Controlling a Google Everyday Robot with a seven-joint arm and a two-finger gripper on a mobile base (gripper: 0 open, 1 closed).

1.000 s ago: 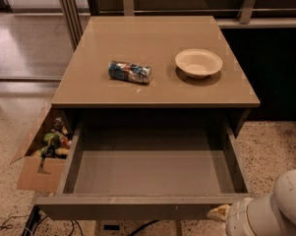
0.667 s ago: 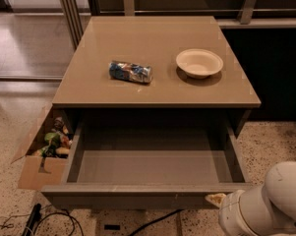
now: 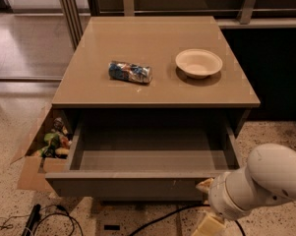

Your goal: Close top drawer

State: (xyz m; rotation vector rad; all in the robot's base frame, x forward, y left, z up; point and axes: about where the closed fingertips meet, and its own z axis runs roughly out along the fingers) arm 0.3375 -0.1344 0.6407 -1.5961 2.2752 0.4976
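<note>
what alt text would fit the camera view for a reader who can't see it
The top drawer of a grey-taupe cabinet stands pulled wide open, with the robot's gripper at the right end of its front. On the cabinet top lie a blue and silver can and a pale bowl.

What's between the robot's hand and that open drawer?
Nothing. In the camera view the gripper is at the lower right, close against the right end of the top drawer front, with no object between them. Whether they touch cannot be told.
</note>
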